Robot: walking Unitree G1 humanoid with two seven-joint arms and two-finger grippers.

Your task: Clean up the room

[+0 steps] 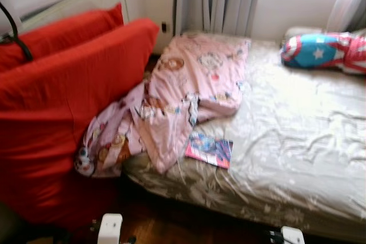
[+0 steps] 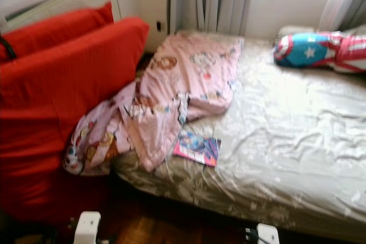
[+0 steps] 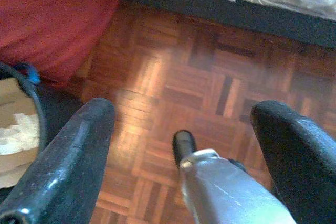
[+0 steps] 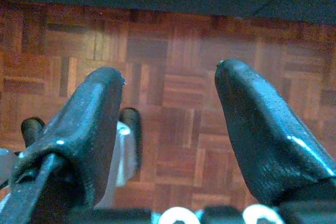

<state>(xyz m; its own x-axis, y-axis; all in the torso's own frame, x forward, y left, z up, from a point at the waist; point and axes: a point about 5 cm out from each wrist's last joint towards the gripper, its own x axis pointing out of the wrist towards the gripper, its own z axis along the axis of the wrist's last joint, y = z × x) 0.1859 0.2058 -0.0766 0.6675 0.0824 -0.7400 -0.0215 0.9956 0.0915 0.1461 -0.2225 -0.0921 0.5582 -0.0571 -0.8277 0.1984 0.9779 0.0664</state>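
A crumpled pink cartoon blanket (image 1: 183, 92) lies on the left part of the bed (image 1: 297, 141) and hangs over its side. Next to it, near the bed's front edge, lies a pink and blue book (image 1: 209, 149). At the far right rests a blue, red and white star pillow (image 1: 323, 51). My left gripper (image 3: 181, 107) hangs low over the parquet floor (image 3: 210, 72), open and holding nothing. My right gripper (image 4: 169, 69) is also open with nothing in it, above the floor (image 4: 184, 51) close to the bed's edge.
Big red cushions (image 1: 63, 101) lean at the left, against the bed's side. Curtains (image 1: 217, 1) and a bright window are behind the bed. A dark round container (image 3: 21, 124) stands on the floor by the left gripper. A silver robot part (image 3: 220, 187) lies below it.
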